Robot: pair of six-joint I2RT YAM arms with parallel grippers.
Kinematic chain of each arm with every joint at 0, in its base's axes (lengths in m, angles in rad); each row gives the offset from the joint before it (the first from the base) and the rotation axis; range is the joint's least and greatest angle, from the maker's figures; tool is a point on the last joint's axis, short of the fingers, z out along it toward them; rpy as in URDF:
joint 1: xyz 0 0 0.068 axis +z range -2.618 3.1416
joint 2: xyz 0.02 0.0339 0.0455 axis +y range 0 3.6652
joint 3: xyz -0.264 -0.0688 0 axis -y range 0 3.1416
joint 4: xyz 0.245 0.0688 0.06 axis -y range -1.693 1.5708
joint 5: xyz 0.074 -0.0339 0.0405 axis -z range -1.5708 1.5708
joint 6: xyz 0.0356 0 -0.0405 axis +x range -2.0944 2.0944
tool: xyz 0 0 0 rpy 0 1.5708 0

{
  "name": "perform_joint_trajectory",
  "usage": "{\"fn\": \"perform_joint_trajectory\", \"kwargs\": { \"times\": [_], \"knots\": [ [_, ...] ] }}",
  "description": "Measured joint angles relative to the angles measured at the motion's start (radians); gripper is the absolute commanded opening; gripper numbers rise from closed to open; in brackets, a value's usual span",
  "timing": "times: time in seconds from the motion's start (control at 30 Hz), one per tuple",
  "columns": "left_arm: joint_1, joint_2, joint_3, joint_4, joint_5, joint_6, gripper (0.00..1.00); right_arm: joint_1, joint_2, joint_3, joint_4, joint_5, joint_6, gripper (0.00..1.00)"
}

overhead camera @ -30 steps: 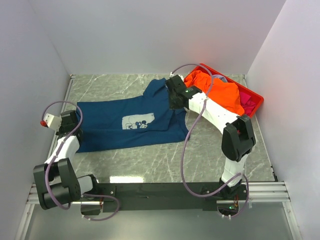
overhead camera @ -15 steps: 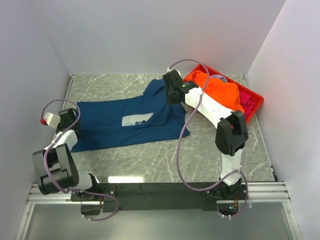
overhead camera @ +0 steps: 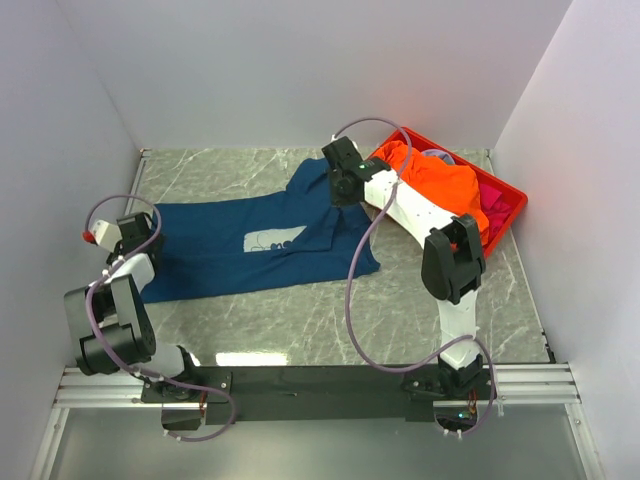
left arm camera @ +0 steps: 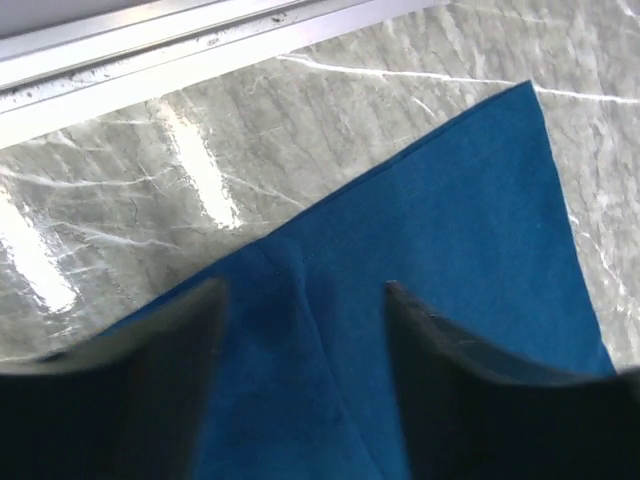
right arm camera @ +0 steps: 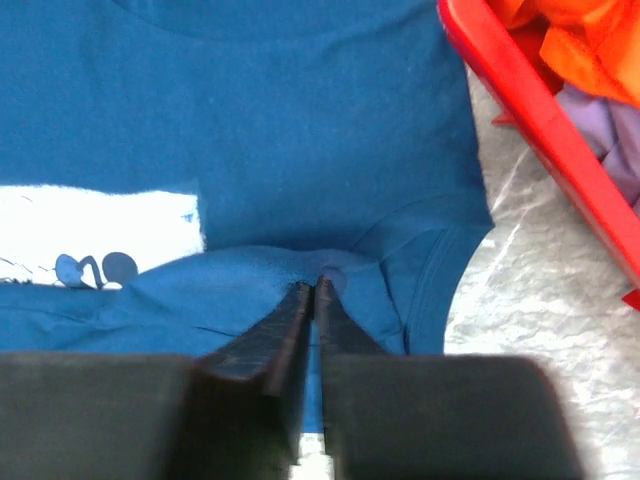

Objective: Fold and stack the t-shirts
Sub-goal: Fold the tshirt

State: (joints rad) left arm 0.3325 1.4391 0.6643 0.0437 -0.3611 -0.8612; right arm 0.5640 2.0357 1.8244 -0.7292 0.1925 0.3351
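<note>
The navy t-shirt (overhead camera: 225,250) lies spread on the marble table, its pale chest print (overhead camera: 275,240) partly covered by the near side folded in over it. My right gripper (overhead camera: 338,190) sits on that fold; in the right wrist view its jaws (right arm camera: 315,285) are pinched shut on a raised crease of navy cloth beside the print (right arm camera: 90,225). At the shirt's left hem my left gripper (overhead camera: 138,245) stands open. In the left wrist view its fingers (left arm camera: 302,292) straddle a low ridge of the navy cloth (left arm camera: 440,230) without gripping it.
A red crate (overhead camera: 508,192) at the back right holds an orange t-shirt (overhead camera: 440,185) and pink cloth (overhead camera: 492,208). Its red rim (right arm camera: 520,110) runs close to the right gripper. White walls stand close on the left, back and right.
My left gripper has opened and let go of the hem. The right gripper has pulled the shirt's near side toward the back, folding it over the print.
</note>
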Motion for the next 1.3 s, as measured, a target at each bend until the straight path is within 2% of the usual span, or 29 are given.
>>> {"fn": "perform_joint_trajectory", "kwargs": {
  "times": [0.03,0.07,0.13,0.2,0.27,0.33,0.43,0.63,0.77,1.3],
  "knots": [
    [0.000,-0.005,0.000,0.002,0.000,-0.002,0.83,-0.002,0.003,0.008,-0.001,-0.001,0.000,0.33],
    [0.000,-0.012,-0.002,0.003,0.000,0.002,0.86,-0.005,0.010,0.022,-0.003,-0.006,-0.003,0.61],
    [-0.005,-0.047,-0.008,0.002,-0.003,0.004,0.93,-0.010,0.028,0.062,-0.008,-0.019,-0.015,0.72],
    [-0.022,-0.102,-0.018,0.004,-0.021,0.005,0.95,-0.014,0.054,0.121,-0.017,-0.025,-0.027,0.76],
    [-0.072,-0.166,-0.028,0.003,-0.057,0.008,0.97,-0.015,0.067,0.161,-0.021,-0.026,-0.031,0.77],
    [-0.170,-0.233,-0.030,0.004,-0.110,0.012,0.98,-0.016,0.055,0.150,-0.007,-0.026,-0.030,0.77],
    [-0.322,-0.301,-0.030,0.005,-0.154,0.016,0.99,-0.017,0.002,0.038,0.041,-0.058,-0.018,0.75],
    [-0.560,-0.349,-0.038,0.005,-0.217,0.023,0.99,-0.017,-0.068,-0.249,0.151,-0.171,0.024,0.61],
    [-0.682,-0.339,-0.058,0.005,-0.236,0.028,0.99,-0.017,-0.052,-0.324,0.188,-0.240,0.043,0.59],
    [-0.959,-0.230,-0.089,0.019,-0.248,-0.021,0.99,-0.001,-0.023,-0.342,0.286,-0.313,0.076,0.55]
  ]
}}
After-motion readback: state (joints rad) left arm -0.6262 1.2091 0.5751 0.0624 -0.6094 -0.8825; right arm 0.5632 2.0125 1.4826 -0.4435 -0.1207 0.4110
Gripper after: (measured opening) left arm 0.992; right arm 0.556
